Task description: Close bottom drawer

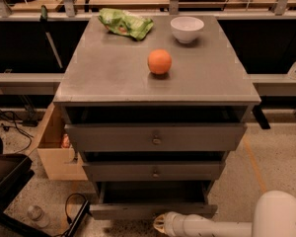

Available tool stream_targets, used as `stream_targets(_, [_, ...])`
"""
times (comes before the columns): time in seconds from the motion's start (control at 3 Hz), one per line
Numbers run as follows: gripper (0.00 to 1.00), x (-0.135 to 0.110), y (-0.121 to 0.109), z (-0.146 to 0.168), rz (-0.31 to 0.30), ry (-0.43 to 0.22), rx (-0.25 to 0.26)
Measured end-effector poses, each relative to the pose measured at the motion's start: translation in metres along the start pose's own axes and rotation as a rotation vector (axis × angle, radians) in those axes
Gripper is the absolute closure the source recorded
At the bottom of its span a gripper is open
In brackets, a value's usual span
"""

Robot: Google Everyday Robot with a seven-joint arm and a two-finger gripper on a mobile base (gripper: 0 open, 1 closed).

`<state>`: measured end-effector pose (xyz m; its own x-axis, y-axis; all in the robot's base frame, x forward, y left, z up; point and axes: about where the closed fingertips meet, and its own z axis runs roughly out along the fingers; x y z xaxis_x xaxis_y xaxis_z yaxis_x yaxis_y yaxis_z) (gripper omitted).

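Camera view, bottom centre: the bottom drawer (138, 211) sticks out, and the end effector (161, 224) sits low, right against its front panel, probably lined up to shove it in. Can't tell its state. Three drawers total. On the surface (113, 75): one orange (159, 61), one bowl (187, 29), one green bag (125, 23).
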<state>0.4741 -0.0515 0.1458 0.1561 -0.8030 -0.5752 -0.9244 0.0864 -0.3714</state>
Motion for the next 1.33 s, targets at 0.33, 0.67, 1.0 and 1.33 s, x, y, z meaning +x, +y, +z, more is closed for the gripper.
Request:
stream_targets(0.33, [1.0, -0.0005, -0.0059, 0.0033, -0.003, -0.003, 0.005])
stream_targets(0.67, [1.0, -0.0006, -0.0057, 0.0033, -0.003, -0.003, 0.005])
stream_targets(1.0, [0.84, -0.0009, -0.0054, 0.0036, -0.003, -0.003, 0.004])
stream_targets(1.33, [0.59, -0.0009, -0.0054, 0.0036, -0.003, -0.004, 0.004])
